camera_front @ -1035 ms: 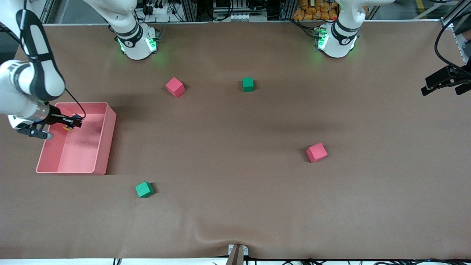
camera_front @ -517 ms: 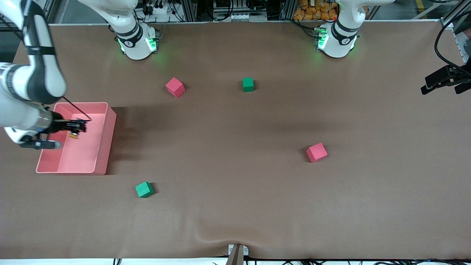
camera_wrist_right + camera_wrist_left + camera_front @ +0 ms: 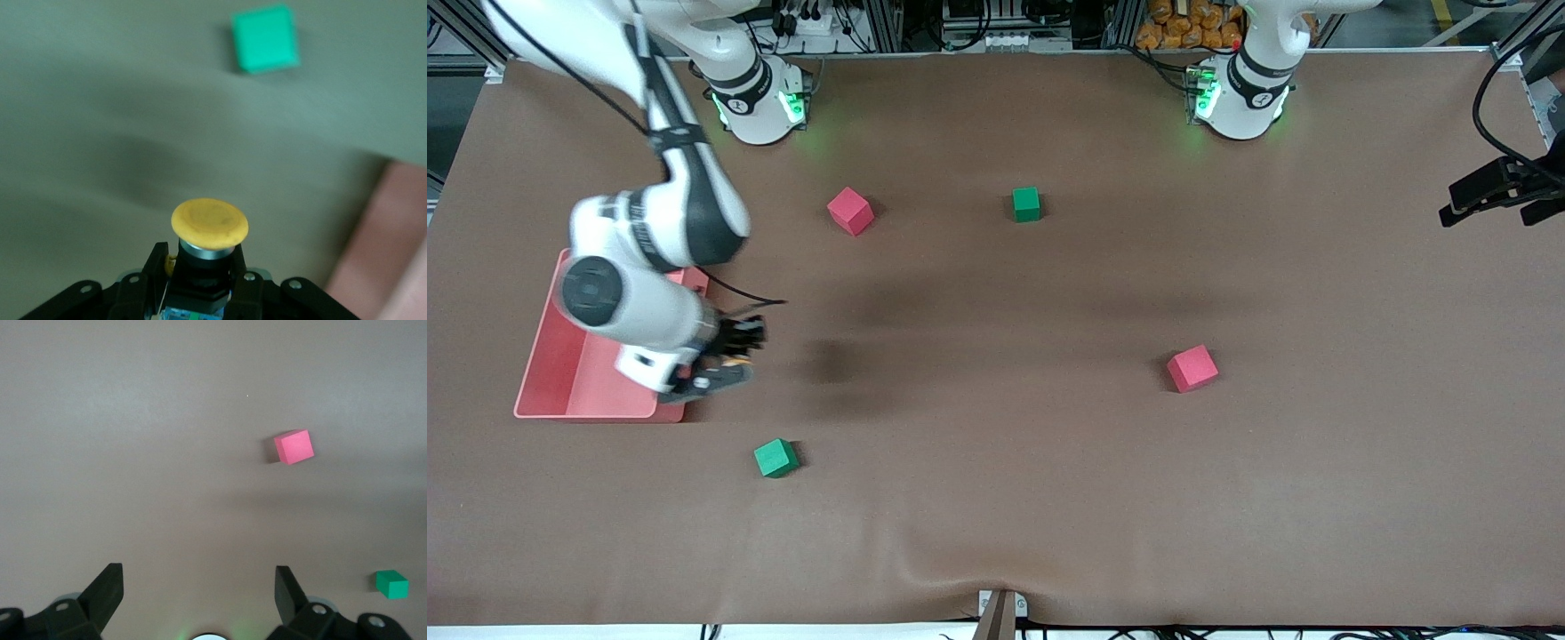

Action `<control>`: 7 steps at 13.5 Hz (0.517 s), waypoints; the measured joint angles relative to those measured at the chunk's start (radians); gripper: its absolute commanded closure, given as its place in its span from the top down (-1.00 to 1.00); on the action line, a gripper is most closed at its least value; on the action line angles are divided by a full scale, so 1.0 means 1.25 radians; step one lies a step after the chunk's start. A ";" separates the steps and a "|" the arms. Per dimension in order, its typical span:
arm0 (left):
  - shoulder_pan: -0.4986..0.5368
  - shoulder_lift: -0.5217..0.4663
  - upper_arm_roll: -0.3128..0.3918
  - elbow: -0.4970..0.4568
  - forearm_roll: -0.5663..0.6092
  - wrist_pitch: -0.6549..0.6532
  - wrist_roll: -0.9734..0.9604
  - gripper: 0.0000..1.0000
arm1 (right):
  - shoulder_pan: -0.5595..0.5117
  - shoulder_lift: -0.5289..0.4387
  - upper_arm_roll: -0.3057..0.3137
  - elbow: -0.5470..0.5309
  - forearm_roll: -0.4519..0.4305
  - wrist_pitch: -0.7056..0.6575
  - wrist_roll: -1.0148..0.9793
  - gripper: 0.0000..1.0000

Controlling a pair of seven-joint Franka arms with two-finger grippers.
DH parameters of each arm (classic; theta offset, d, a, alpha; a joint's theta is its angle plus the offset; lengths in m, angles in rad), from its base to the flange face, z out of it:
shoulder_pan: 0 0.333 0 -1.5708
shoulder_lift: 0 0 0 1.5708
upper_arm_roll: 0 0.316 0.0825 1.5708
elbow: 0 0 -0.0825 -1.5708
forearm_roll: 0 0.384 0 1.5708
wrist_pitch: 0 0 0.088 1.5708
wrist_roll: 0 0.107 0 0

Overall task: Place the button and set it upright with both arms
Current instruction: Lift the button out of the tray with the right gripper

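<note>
One button: the button (image 3: 209, 223) has a round orange cap. It sits up in the air, pinched in the right gripper (image 3: 734, 348).
Where it is: over the bare brown table, just past the long wall of the pink bin (image 3: 569, 391), toward the right arm's end of the table.
Right gripper fingers: closed tight on the button's short black body, with the cap sticking out past the tips. I think it is held low on the body so the cap stays free and the button can later stand up.
Why there: the button looks like it is being carried out from the bin toward the open middle of the table, where both arms can reach it. That is my guess.
Left gripper: the left gripper (image 3: 1494, 191) hangs over the table's edge at the left arm's end. Its fingers (image 3: 105, 590) are spread wide and hold nothing. This arm waits.
Cubes: two red cubes (image 3: 849, 211) (image 3: 1192, 368) and two green cubes (image 3: 1026, 204) (image 3: 775, 458) lie well apart on the table. The green one nearest the front edge is close to the bin's corner.
Table: the table (image 3: 996, 533) wears a brown cloth, with a small wrinkle at the middle of the front edge.
Room: metal frames, cables and plugs stand along the edge where the arm bases (image 3: 760, 107) glow green.
</note>
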 measured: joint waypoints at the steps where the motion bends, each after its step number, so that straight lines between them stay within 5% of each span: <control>1: -0.002 0.000 0.000 0.000 0.000 -0.002 0.000 1.00 | 0.035 0.037 0.000 0.044 0.001 0.001 0.042 -0.75; 7: 0.002 0.001 0.002 0.000 0.000 -0.004 0.000 1.00 | 0.218 0.266 0.000 0.232 0.014 0.107 0.134 -0.75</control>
